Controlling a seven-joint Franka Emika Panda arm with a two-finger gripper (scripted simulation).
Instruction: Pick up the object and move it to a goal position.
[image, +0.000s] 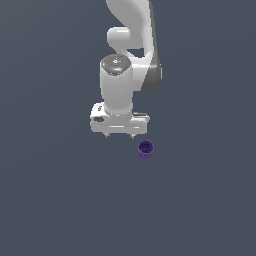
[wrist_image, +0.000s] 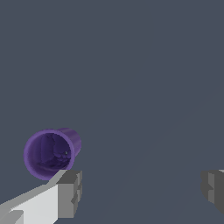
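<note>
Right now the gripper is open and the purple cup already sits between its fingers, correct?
Not quite. The gripper is open, but the purple cup is not between its fingers; it stands outside them, off to the exterior view's right. The wrist view confirms it, showing the cup beyond one finger.

A bare simulated test scene rather than any real room: a flat, uniform slate-grey ground (image: 55, 200) fills the whole frame, and the smooth, shadeless white arm (image: 120, 85) at upper centre shows rendered, textureless surfaces.
</note>
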